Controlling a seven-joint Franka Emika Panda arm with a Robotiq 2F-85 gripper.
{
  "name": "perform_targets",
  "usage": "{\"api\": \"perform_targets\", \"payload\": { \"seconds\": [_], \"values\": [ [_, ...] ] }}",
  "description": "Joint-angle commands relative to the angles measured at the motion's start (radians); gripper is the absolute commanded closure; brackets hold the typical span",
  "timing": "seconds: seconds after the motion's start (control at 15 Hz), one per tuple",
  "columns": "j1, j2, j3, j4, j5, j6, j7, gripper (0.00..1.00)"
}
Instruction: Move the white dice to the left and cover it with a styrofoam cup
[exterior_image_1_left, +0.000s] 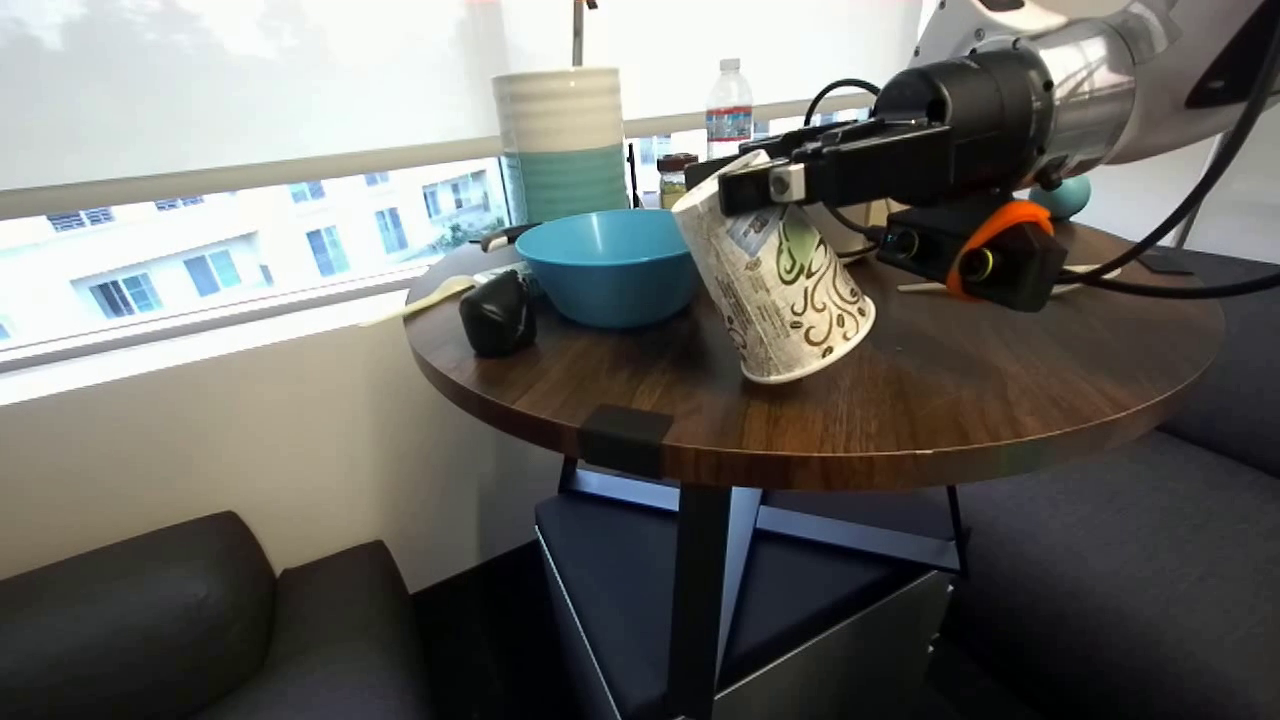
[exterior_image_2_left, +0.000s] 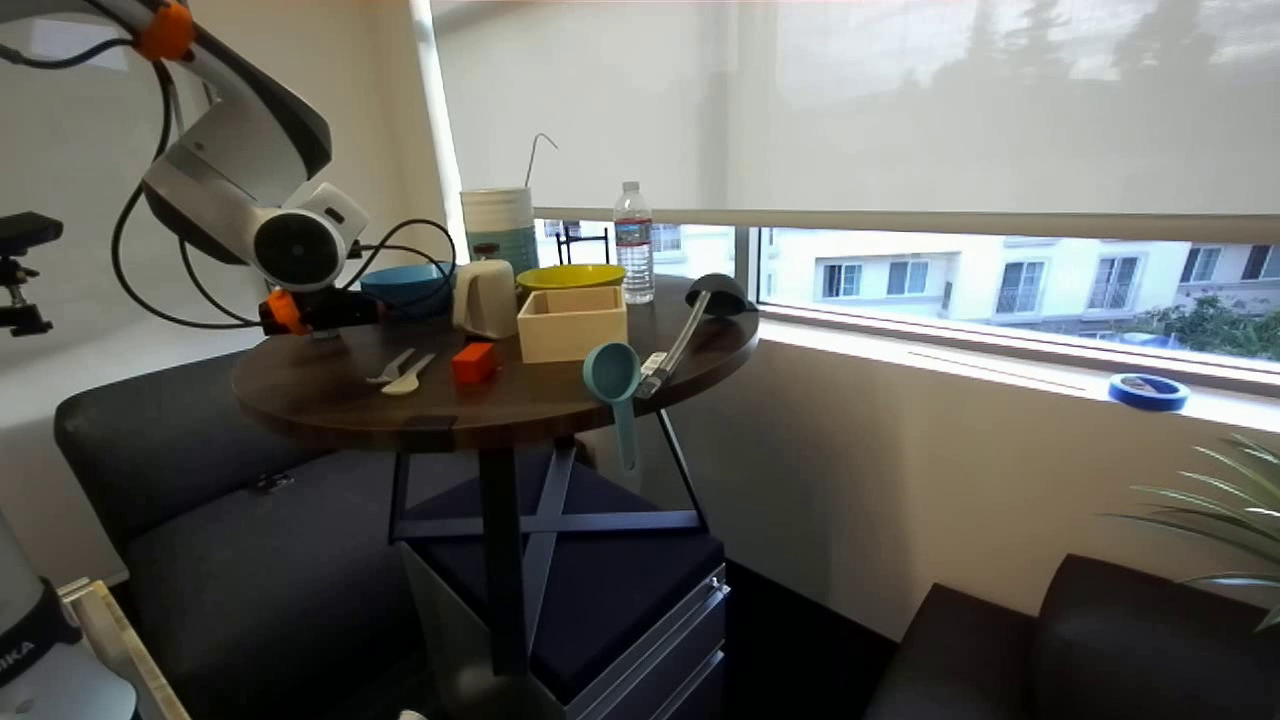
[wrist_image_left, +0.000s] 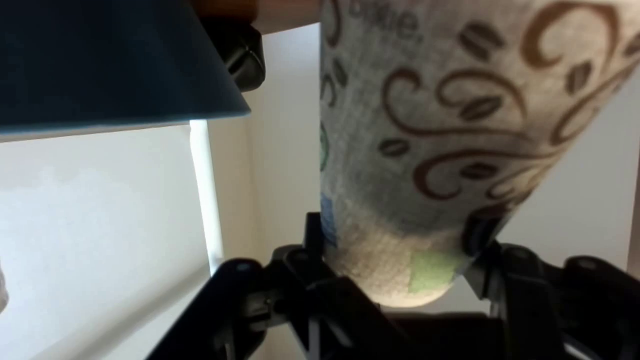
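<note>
The styrofoam cup (exterior_image_1_left: 790, 300), white with green and brown swirl drawings, is held tilted above the round dark wood table (exterior_image_1_left: 1000, 400). Its narrow base points up-left and its wide rim down-right in an exterior view. My gripper (exterior_image_1_left: 740, 182) is shut on the cup near its base. In the wrist view the cup (wrist_image_left: 440, 130) fills the upper right, between the two fingers of the gripper (wrist_image_left: 400, 245). In an exterior view the gripper (exterior_image_2_left: 350, 312) is dark and small, and I cannot make out the cup there. The white dice does not show in any view.
A blue bowl (exterior_image_1_left: 610, 275) and black object (exterior_image_1_left: 497, 315) are beside the cup. The table also bears a tan box (exterior_image_2_left: 570, 335), red block (exterior_image_2_left: 474, 363), cutlery (exterior_image_2_left: 405, 375), yellow bowl (exterior_image_2_left: 570, 277), bottle (exterior_image_2_left: 633, 240) and ladle (exterior_image_2_left: 715, 295). A teal scoop (exterior_image_2_left: 612, 372) overhangs the edge.
</note>
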Motion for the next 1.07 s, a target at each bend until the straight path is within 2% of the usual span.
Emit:
{"api": "perform_targets", "payload": {
  "seconds": [0.0, 0.07, 0.13, 0.2, 0.27, 0.67, 1.0],
  "values": [
    [-0.029, 0.028, -0.008, -0.002, 0.047, -0.07, -0.068, 0.6],
    [-0.035, 0.033, -0.009, -0.002, 0.044, -0.078, -0.074, 0.6],
    [-0.039, 0.038, -0.01, -0.002, 0.033, -0.082, -0.076, 0.28],
    [-0.043, 0.04, -0.009, -0.002, 0.025, -0.083, -0.079, 0.09],
    [-0.045, 0.042, -0.008, -0.002, 0.02, -0.08, -0.08, 0.02],
    [-0.056, -0.002, -0.008, 0.009, -0.03, -0.05, -0.062, 0.0],
    [-0.082, -0.127, -0.008, 0.05, -0.203, -0.004, 0.074, 0.0]
  ]
}}
